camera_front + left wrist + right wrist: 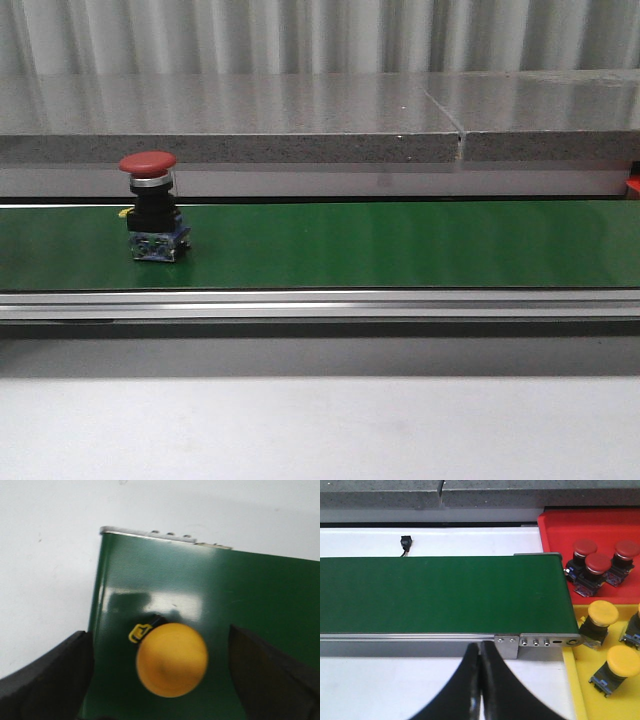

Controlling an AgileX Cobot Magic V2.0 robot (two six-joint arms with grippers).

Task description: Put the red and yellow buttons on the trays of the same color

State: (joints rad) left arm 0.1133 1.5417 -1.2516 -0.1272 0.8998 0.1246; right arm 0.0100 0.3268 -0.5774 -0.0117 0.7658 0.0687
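My left claw [160, 680] hung open, the yellow button [171, 659] squarely between its fingers; my right claw [480, 685] was shut, empty.

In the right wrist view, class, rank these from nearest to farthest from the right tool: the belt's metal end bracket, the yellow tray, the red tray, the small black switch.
1. Metal end bracket, just beyond the right tool.
2. Yellow tray, off the belt's end.
3. Small black switch, across the green belt, and red tray, beyond the yellow one: too close to call.
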